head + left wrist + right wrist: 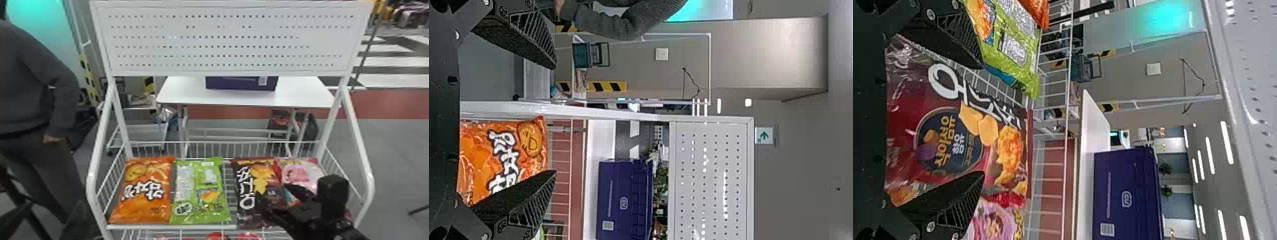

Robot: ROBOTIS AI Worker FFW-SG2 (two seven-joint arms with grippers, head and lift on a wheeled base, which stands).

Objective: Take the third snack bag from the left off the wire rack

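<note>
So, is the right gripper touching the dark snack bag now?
Cannot tell. Right wrist view: the right gripper, open, frames the dark snack bag, but depth hides contact.

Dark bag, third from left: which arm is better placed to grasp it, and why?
Right. The right end effector, open, frames the dark bag; the left end effector faces the orange bag.

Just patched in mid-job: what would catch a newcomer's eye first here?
Four bright snack bags lie side by side on the wire rack: from the left, orange bag, green bag, dark bag, pink bag. The right gripper hangs open at the dark bag's near end. The left gripper is open too, facing the orange bag.
</note>
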